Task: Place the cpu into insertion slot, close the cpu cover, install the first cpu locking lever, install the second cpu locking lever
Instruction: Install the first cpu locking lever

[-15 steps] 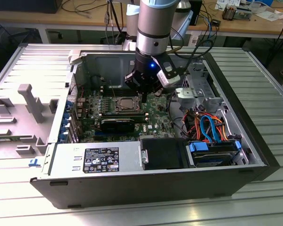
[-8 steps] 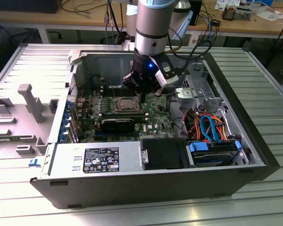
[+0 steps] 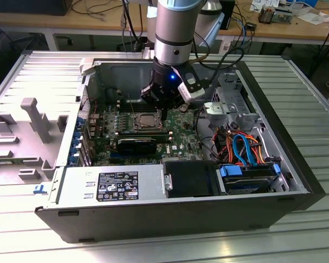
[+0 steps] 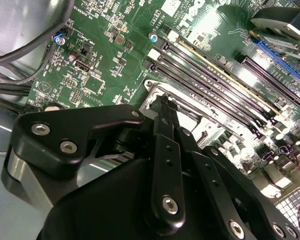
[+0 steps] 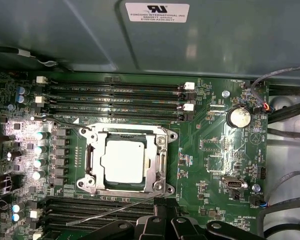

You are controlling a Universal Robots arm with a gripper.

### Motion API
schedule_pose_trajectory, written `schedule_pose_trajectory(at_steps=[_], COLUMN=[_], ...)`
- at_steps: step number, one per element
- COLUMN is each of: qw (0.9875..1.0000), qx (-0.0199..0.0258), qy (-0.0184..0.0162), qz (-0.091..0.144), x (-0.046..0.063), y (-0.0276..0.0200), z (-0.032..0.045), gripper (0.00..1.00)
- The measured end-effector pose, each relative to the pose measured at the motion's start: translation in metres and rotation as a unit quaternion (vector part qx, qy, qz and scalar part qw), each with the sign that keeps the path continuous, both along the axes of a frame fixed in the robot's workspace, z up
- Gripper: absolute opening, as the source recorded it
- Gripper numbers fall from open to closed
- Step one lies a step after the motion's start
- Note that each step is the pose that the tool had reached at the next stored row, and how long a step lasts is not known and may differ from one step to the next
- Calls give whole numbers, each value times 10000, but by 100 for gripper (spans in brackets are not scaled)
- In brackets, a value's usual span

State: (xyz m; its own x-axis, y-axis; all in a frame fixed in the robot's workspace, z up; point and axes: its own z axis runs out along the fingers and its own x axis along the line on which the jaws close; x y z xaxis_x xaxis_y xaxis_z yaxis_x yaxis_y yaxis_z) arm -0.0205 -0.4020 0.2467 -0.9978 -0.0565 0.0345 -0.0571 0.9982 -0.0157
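Just beside the gripper (image 5: 162,220) — cpu (image 5: 124,161), seated in insertion slot (image 5: 90,159)

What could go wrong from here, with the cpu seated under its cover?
1. One thin lever lies loose beside the pincer; the tips could slip off it.
2. The cover over the cpu is not visibly locked and might lift.
3. Memory slots sit close; a slip could scrape them.

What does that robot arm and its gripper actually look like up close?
The arm is a thick silver-grey cylinder ending in a black wrist with a small blue light. A white-and-black camera block is fixed to its side, with black cables trailing off. The gripper is matte black, built from jointed plastic links held by silver screws.
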Motion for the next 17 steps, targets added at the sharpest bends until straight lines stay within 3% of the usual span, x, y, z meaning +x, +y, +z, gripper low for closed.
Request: schedule_pose_trajectory(at_steps=[17], qw=[10000], qx=[1], qy=[0], qz=[0], x=[-71], y=[0], z=[-7], gripper=[11])
